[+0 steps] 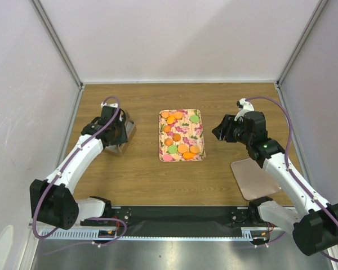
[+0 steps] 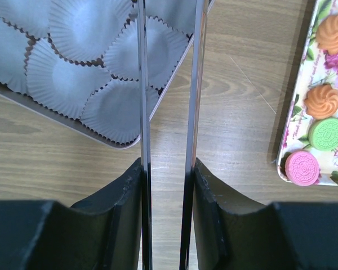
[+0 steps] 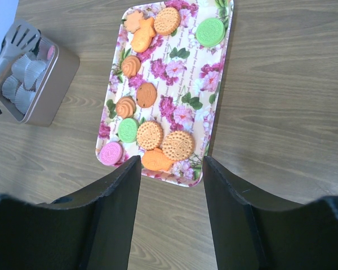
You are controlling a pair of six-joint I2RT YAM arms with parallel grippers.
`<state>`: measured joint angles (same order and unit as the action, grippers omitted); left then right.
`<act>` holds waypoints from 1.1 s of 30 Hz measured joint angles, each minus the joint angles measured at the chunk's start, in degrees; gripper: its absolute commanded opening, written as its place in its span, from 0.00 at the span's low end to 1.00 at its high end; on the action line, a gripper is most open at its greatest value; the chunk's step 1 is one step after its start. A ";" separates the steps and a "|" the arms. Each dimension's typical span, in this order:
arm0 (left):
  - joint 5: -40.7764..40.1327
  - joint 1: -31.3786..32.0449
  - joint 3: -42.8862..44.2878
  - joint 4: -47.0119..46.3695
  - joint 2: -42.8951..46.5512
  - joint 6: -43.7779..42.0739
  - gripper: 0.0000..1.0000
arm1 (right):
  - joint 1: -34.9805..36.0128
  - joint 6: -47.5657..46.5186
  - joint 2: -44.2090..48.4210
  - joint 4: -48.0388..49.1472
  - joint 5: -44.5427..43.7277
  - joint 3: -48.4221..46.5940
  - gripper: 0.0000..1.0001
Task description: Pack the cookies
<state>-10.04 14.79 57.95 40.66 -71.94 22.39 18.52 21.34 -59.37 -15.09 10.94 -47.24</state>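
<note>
Orange, pink, green and brown cookies (image 3: 177, 145) lie loose on a floral tray (image 3: 174, 70) in the middle of the wooden table (image 1: 141, 174) in the top view. In the left wrist view a corner of the tray shows at the right edge, with a pink and a green cookie lowest in the frame.

The left gripper (image 2: 167, 169) is closed on a pair of metal tongs (image 2: 142, 84). Their two thin blades run up the frame from between its fingers, a narrow gap between them and nothing caught in it. The blades pass over the corner of a metal tin (image 3: 56, 79) filled with white paper cups (image 2: 79, 22), at the upper left.

The right gripper (image 3: 170, 166) hangs over the tray's lower edge in its own view, its jaws half open and holding nothing.
</note>
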 measured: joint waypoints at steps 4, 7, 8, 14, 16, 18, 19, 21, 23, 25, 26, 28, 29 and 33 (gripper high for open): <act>0.39 -0.09 -1.11 -0.48 -0.31 0.00 0.40 | 0.02 0.00 -0.02 0.00 0.00 0.00 0.54; 0.42 -0.09 -1.90 -0.72 -0.31 0.02 0.40 | 0.00 0.00 -0.07 0.00 -0.02 0.00 0.54; 0.44 -0.11 -2.10 -0.74 -0.31 0.02 0.40 | 0.00 0.00 -0.09 0.00 -0.02 0.00 0.53; 1.31 -0.20 -3.61 -1.27 -0.31 0.04 0.41 | 0.02 0.00 -0.11 0.00 0.00 0.00 0.54; 1.51 -0.20 -4.09 -1.46 -0.28 0.07 0.41 | 0.02 0.00 -0.11 0.00 -0.02 0.00 0.54; 1.88 -0.20 -4.68 -1.81 -0.28 0.09 0.41 | 0.02 0.00 -0.11 0.00 -0.02 0.00 0.53; 1.92 -0.20 -4.81 -1.86 -0.28 0.09 0.41 | 0.02 0.00 -0.11 0.00 0.00 0.00 0.54; 2.34 -0.20 -5.05 -1.99 -0.28 0.11 0.40 | 0.02 0.00 -0.11 0.00 0.00 0.00 0.53; 2.60 -0.20 -5.05 -2.03 -0.28 0.11 0.41 | 0.02 0.00 -0.11 0.00 0.00 0.00 0.54; 2.78 -0.20 -5.05 -2.03 -0.28 0.09 0.41 | 0.04 0.00 -0.11 0.00 -0.02 0.00 0.53; 2.80 -0.20 -5.05 -2.03 -0.28 0.11 0.43 | 0.04 0.00 -0.11 0.00 0.00 0.00 0.54; 2.80 -0.20 -5.05 -2.05 -0.28 0.11 0.46 | 0.07 0.00 -0.11 0.00 0.00 0.00 0.54; 2.80 -0.22 -5.05 -2.05 -0.28 0.09 0.47 | 0.04 0.00 -0.11 0.00 0.00 0.00 0.54; 2.80 -0.26 -5.09 -2.08 -0.02 0.07 0.49 | 0.07 0.00 -0.11 0.00 0.00 0.00 0.53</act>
<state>-7.25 14.52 52.86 38.59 -71.96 22.46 18.59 21.34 -59.48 -15.09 10.94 -47.24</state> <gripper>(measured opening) 0.488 0.536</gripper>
